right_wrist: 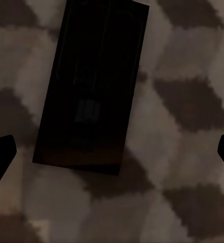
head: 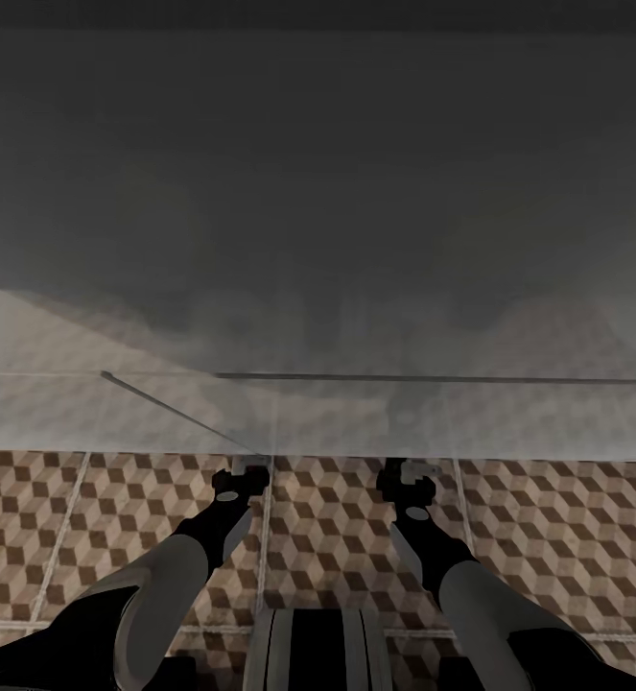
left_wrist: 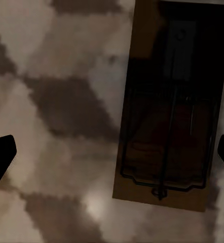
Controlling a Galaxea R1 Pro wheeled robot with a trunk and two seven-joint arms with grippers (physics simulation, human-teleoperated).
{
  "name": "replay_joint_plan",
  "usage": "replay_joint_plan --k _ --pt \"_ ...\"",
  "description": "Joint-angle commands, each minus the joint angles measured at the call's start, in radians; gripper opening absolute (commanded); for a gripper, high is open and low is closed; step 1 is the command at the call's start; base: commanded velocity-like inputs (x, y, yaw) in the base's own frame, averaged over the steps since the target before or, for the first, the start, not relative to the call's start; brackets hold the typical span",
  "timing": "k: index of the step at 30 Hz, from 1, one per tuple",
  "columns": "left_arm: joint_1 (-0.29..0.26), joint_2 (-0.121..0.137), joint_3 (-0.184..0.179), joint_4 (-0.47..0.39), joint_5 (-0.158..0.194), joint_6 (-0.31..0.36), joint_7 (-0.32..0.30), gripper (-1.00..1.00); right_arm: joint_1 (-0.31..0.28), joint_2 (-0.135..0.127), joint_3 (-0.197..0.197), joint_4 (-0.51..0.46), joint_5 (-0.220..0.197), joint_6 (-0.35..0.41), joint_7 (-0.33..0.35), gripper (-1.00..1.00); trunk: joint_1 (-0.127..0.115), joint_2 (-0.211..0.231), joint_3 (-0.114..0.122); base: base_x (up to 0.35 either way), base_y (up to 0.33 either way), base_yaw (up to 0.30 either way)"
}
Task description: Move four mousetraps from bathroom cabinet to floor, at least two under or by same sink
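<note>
Two mousetraps (left_wrist: 170,109) (right_wrist: 91,86) lie flat on the bathroom floor (head: 337,537) — both grippers (left_wrist: 112,152) (right_wrist: 112,152) spread, seemingly empty.

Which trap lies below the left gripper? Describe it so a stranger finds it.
On the cube-patterned brown and beige tile floor, between the open left gripper's fingertips, lies a flat rectangular brown wooden mousetrap. Its thin dark wire frame shows clearly, unlike the darker shadowed trap under the right gripper.
</note>
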Motion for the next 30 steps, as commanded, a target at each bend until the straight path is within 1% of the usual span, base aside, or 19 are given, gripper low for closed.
replay_joint_plan --k 1,9,30 --pt "-0.001 -0.001 0.008 0.001 -0.010 -0.007 0.002 1.00 -0.001 0.000 0.003 0.001 0.001 -0.002 -0.005 1.00 0.000 0.000 0.000 0.000 0.000 0.000" --pt "-0.001 -0.001 0.008 0.000 -0.010 -0.018 0.002 1.00 -0.001 -0.001 0.003 0.001 0.001 -0.002 -0.006 1.00 0.000 0.000 0.000 0.000 0.000 0.000" --pt "-0.001 -0.001 0.008 -0.003 -0.010 -0.021 0.002 1.00 0.000 -0.001 0.003 0.000 0.001 -0.002 -0.005 1.00 0.000 0.000 0.000 -0.001 0.000 0.000"
